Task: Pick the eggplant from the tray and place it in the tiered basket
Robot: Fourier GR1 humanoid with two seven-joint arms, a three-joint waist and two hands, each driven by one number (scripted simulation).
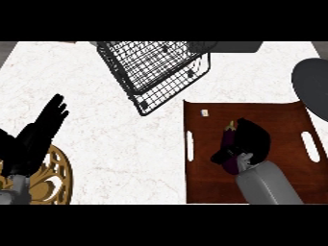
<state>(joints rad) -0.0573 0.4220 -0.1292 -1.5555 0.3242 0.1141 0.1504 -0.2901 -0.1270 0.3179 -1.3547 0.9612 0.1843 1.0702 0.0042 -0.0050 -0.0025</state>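
On the right of the desk: a brown tray with slot handles on its left and right edges lies flat on the white desk, its near end running off the lower edge of the view.
Eggplant: the dark purple eggplant lies on the tray, left of its middle, lengthwise from far to near, with its greenish stem cap at the far end.
Right hand: the black right hand comes in from the near edge on a grey forearm and sits over the eggplant; its fingers are curled round the eggplant from the right and the thumb shows at the eggplant's near left side. Part of the eggplant is hidden by the hand.
Lifted or not: cannot tell whether the eggplant is off the tray floor.
Small item: a little pale thing lies in the tray's far left corner.
Tiered basket: the black wire tiered basket stands at the far middle of the desk, far and left of the tray, its near corner close to the tray's far left corner.
Left hand: the left hand rests at the near left, fingers straight and pointing far, holding nothing.
Under the left hand: a round golden ornate trivet lies at the near left edge.
Far right: a dark grey round plate is cut by the right edge, just beyond the tray's far right corner.
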